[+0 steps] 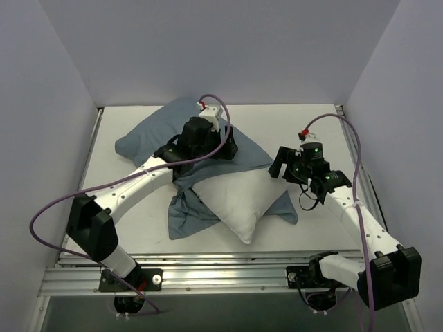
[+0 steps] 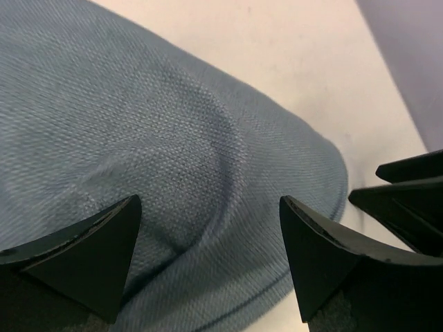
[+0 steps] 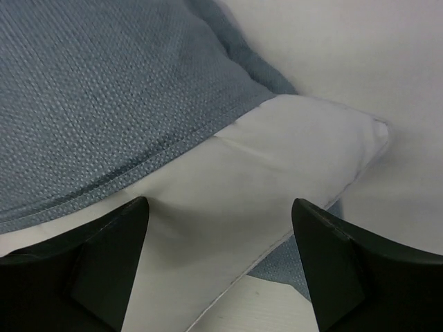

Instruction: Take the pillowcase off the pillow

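Caught midway in stripping the pillowcase (image 1: pixel 149 138) off the pillow (image 1: pixel 239 197), near corner bared, far end left, with left hand (image 2: pixel 208 207) and right hand (image 3: pixel 218 207) both spread apart, empty.

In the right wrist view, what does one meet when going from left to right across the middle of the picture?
pillowcase → pillow → table

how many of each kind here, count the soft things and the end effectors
pillowcase: 1
pillow: 1
end effectors: 2 (left end effector, right end effector)
total: 4
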`<control>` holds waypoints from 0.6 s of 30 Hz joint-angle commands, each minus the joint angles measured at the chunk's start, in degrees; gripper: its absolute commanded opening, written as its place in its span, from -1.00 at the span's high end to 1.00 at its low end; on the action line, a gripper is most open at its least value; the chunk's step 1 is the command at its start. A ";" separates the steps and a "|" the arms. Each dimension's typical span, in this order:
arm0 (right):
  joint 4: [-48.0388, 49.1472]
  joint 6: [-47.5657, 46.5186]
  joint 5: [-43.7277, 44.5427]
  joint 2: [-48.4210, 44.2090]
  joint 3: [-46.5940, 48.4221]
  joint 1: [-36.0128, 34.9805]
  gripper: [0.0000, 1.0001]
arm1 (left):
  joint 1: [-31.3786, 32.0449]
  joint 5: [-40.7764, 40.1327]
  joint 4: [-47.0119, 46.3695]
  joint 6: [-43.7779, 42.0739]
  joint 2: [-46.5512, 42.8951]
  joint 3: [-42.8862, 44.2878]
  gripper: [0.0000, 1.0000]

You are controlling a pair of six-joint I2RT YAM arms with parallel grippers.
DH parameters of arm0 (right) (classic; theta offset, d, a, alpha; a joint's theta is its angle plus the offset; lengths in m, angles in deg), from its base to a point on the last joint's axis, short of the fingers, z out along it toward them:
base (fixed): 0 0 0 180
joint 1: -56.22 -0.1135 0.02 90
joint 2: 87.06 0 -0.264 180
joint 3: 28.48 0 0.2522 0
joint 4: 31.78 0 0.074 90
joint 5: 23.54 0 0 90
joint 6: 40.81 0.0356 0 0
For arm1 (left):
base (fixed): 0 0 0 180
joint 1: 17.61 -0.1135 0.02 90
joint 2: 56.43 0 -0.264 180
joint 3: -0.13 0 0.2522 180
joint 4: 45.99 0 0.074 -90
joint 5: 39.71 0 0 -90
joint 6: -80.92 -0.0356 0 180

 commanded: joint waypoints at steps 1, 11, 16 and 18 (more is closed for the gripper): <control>7.81 -0.05 -7.79 2.44 -4.19 0.21 -0.59 | -0.02 -3.53 3.94 -1.27 3.91 4.14 -0.78; 13.35 4.51 -13.79 0.71 -7.37 -17.78 -0.53 | -5.82 -9.26 6.76 2.61 -5.74 -14.30 -0.78; 10.37 4.34 -3.62 -5.61 -7.98 -18.95 -0.63 | -6.52 -8.90 6.67 0.15 -9.88 -19.41 -0.78; 9.05 2.76 -0.70 -6.50 -7.90 -18.86 -0.68 | -6.87 -8.56 6.67 0.06 -10.06 -19.68 -0.78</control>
